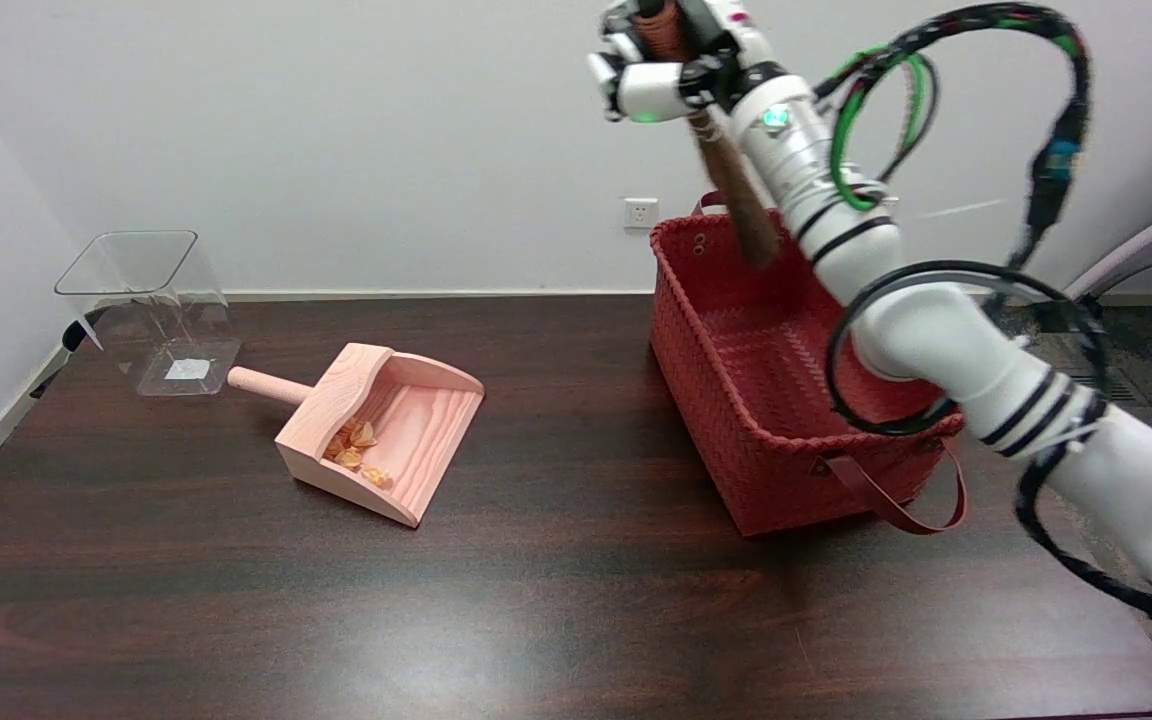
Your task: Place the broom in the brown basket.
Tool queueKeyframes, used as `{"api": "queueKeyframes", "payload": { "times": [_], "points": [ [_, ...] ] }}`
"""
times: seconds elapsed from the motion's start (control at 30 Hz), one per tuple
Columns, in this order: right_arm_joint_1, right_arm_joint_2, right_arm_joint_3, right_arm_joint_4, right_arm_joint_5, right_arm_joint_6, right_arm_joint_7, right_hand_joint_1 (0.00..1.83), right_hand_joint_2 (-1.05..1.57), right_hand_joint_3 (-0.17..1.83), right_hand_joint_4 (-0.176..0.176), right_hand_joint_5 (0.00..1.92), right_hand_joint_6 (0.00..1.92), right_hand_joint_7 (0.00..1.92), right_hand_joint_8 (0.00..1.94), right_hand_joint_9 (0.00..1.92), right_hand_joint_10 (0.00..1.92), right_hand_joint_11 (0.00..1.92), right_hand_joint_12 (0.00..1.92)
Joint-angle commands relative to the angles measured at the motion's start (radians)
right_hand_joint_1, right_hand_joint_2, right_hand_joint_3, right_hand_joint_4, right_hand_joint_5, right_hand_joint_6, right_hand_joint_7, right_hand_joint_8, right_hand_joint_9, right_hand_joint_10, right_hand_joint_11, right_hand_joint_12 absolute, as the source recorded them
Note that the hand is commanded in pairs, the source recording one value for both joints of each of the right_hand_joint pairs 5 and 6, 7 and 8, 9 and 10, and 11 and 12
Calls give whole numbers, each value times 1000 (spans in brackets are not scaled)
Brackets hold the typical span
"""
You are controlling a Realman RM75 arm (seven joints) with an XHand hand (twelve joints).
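Observation:
My right hand [671,60] is raised high at the top of the head view and grips the broom [736,195] by its brown handle. The broom's dark brown bristles hang down and to the right, blurred, above the far left part of the red basket [706,400]. The basket is a red woven tub with strap handles, standing at the table's right side. My white forearm slants across the basket's right half and hides part of its far rim.
A pink wooden dustpan [381,430] with several small orange pieces in it lies left of centre, handle pointing far left. A clear plastic bin [151,310] stands upright at the far left corner. The dark table [536,600] ends just right of the basket.

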Motion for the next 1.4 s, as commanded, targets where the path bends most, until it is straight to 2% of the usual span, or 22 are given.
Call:
{"api": "queueKeyframes", "payload": {
  "times": [0.03,0.27,0.5,1.17,1.4],
  "points": [
    [-234,174,252,-44,149,-28,-8,1479,920,856,0,1920,1920,1920,1920,1920,1920,1920,1920],
    [-292,171,236,-42,149,19,-8,1483,896,873,0,1920,1920,1920,1920,1920,1920,1920,1920],
    [-304,158,163,-39,149,71,24,1483,876,890,0,1920,1920,1920,1920,1920,1920,1920,1920],
    [-302,38,17,-34,132,122,32,1472,875,907,0,1920,1920,1920,1920,1920,1920,1920,1920],
    [-295,7,-24,3,79,140,107,1470,871,916,0,1920,1920,1920,1920,1920,1920,1920,1920]
  ]
}}
